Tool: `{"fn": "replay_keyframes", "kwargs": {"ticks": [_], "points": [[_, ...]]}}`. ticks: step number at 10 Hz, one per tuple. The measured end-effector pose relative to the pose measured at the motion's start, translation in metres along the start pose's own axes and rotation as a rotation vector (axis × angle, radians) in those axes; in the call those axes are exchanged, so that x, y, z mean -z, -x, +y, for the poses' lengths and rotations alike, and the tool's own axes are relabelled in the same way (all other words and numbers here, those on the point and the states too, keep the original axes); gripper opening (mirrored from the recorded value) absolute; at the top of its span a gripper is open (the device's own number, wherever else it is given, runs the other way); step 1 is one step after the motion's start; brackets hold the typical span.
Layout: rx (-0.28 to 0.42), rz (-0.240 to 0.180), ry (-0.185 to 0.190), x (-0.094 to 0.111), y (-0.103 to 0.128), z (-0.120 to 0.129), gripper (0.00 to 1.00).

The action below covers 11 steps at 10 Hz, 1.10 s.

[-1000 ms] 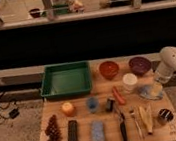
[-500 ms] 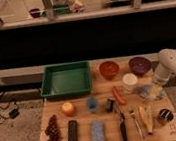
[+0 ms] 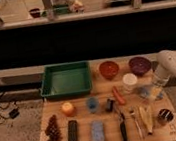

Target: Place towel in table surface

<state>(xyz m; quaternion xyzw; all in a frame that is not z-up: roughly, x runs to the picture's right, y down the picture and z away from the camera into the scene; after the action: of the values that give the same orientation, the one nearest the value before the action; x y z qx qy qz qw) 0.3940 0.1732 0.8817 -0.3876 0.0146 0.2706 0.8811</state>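
The towel, a small pale blue-grey cloth, lies crumpled on the table surface near its right edge, just below the white round tub. My gripper hangs at the end of the white arm, which reaches in from the right. The gripper sits right above the towel's right side, with its jaws open. From this view I cannot make out whether it touches the cloth.
A green tray stands at the back left, with an orange bowl and a purple bowl beside it. A blue cup, a blue sponge, a black knife, a banana and a dark can fill the front.
The arm's end has edged slightly left and down toward the towel. Nothing on the table has moved.
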Motion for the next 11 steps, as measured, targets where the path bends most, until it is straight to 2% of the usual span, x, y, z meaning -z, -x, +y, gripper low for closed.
{"fn": "replay_keyframes", "kwargs": {"ticks": [2,3,4,8,10,11], "points": [[0.012,0.002,0.007,-0.0028,0.0002,-0.0009,0.8],[0.019,0.0,0.011,-0.0044,0.0002,-0.0014,0.76],[0.024,-0.002,0.012,-0.005,0.0003,-0.002,0.69],[0.029,-0.006,0.015,-0.0033,0.0017,-0.0027,0.27],[0.033,-0.004,0.02,-0.0024,0.0037,-0.0019,0.16],[0.033,-0.004,0.02,-0.0025,0.0038,-0.002,0.16]]}}
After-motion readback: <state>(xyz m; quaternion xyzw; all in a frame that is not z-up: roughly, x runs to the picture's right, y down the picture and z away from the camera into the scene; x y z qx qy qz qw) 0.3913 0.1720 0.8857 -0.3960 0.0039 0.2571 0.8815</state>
